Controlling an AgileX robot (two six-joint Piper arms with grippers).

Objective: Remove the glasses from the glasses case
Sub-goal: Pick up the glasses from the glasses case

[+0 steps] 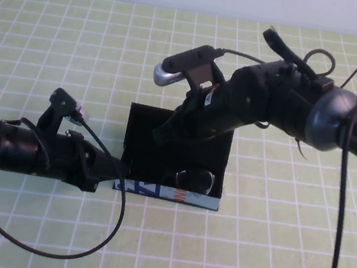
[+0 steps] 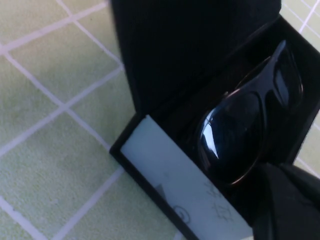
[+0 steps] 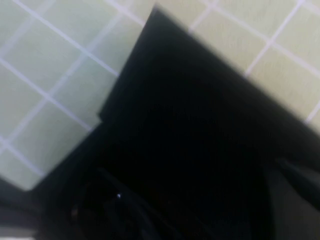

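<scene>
The glasses case (image 1: 168,192) lies open at the table's middle, light blue front side toward me and black lid (image 1: 179,131) laid back. The black glasses (image 1: 196,179) lie folded inside, toward its right end. My left gripper (image 1: 113,170) is low at the case's left end, touching it. In the left wrist view the blue front (image 2: 170,182) and the dark lenses (image 2: 235,137) are close. My right gripper (image 1: 163,134) reaches down from the right over the lid, left of the glasses. The right wrist view shows the black case and lid with the mat beyond.
The table is covered by a green mat with a white grid (image 1: 57,40). The left arm's black cable (image 1: 45,249) loops over the mat in front of the case. The right arm's wrist camera (image 1: 182,66) sticks up behind the lid.
</scene>
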